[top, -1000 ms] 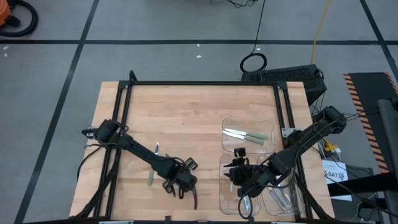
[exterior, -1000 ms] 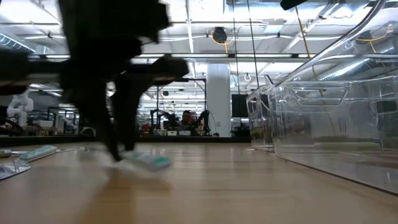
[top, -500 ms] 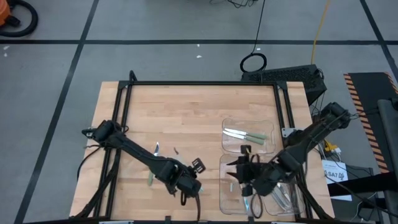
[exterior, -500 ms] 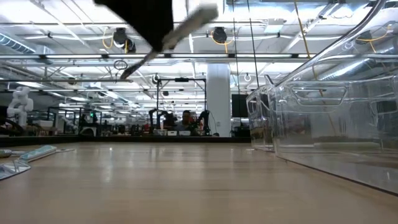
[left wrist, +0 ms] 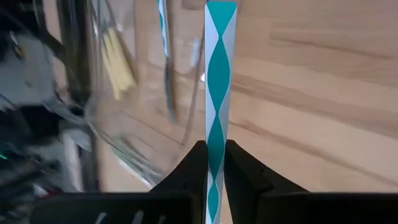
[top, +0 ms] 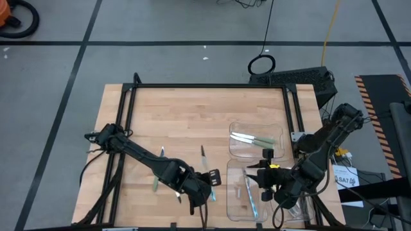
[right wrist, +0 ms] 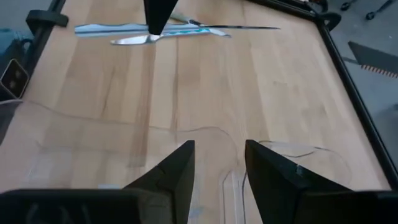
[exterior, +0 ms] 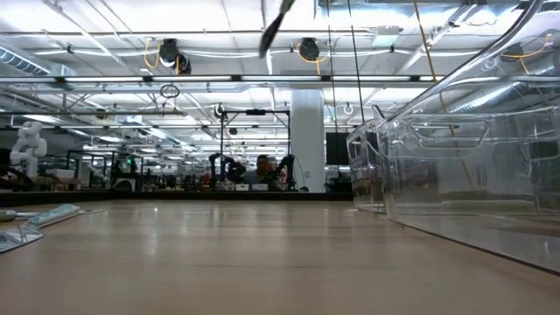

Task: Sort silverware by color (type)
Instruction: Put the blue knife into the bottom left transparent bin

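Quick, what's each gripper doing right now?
Left gripper: shut on the slim utensil with a teal-and-white patterned handle.
Right gripper: open, holding nothing.

The left gripper [top: 204, 182] has been carried from about 7 o'clock on the table toward 3 o'clock, nearer the clear trays [top: 239, 192], and lifted; a blue-handled utensil [left wrist: 219, 93] once lying on the wood is now pinched in it. The right gripper [top: 263, 178] has been shifted toward 3 o'clock above the trays
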{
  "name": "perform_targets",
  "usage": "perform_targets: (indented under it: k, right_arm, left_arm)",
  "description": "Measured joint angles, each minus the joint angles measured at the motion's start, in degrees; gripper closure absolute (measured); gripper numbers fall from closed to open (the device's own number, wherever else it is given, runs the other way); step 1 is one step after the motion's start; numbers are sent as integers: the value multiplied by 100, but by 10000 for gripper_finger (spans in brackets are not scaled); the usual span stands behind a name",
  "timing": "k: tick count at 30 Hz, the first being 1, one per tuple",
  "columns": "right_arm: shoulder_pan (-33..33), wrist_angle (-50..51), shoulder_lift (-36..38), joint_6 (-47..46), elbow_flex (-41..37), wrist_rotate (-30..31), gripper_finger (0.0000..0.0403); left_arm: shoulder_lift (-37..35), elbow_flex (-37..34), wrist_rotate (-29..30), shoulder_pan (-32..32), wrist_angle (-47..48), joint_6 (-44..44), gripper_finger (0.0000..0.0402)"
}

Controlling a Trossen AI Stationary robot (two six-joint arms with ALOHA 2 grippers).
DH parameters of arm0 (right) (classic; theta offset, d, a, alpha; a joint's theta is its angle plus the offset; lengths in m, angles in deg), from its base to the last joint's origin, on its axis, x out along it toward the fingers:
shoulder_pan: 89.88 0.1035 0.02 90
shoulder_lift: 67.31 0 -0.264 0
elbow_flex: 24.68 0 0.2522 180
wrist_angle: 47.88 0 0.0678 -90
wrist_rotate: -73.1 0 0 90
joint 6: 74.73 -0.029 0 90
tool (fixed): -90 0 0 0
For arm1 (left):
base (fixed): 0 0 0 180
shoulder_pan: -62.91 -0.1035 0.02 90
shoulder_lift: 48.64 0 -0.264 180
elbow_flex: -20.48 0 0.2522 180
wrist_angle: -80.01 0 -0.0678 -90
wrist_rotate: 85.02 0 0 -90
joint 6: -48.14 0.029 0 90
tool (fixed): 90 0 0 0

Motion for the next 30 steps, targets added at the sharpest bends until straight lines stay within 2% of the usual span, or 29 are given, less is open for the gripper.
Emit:
perform_targets:
  k: [4,15,26,30]
  right_arm:
    - [55,-1,-4,-8,0,4,267]
    - [58,-95,-33,-8,-2,-2,267]
    - [128,-90,-107,-77,-7,-6,267]
    - [128,-140,-89,-98,-4,3,267]
  left_arm:
    - [3,-1,-2,-56,-408,593,365]
    - [257,-1,80,-165,-1513,868,364]
    - [346,-1,75,-164,-2028,432,364]
    - [415,-1,-157,-145,-2239,393,364]
